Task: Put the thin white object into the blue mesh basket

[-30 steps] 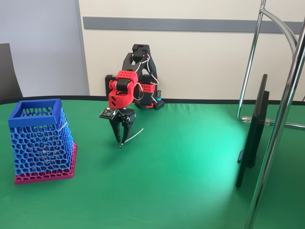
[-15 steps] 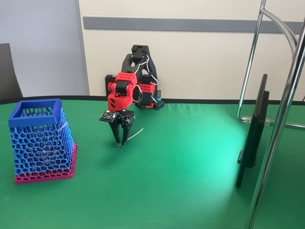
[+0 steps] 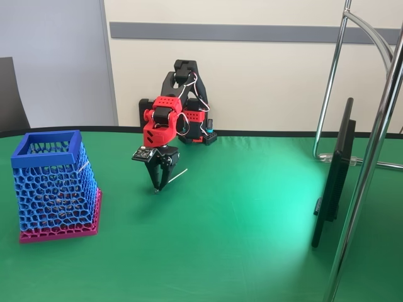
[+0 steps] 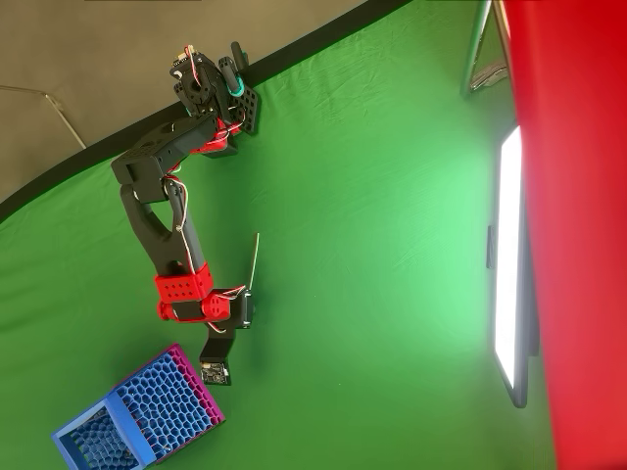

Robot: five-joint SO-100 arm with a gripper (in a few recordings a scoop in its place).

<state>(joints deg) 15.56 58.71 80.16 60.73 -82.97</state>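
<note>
White stick (image 3: 177, 175) between fingers (image 3: 157, 183)

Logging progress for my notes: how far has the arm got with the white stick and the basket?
Done: the end effector has shut on the white stick near one end. In hand: gripping it, tip down at the green table. Left: carrying it to the blue basket, off to the left in the fixed view, and dropping it in.

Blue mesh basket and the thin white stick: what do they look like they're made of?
The blue mesh basket: looks like rigid matte plastic, possibly 3D-printed. Signs are irregular honeycomb walls, a solid square rim, uniform blue colour and a separate magenta base.

The thin white stick: too thin to tell; plastic or coated wire is possible. It appears slightly curved and plain white, with one end at the gripper.
</note>
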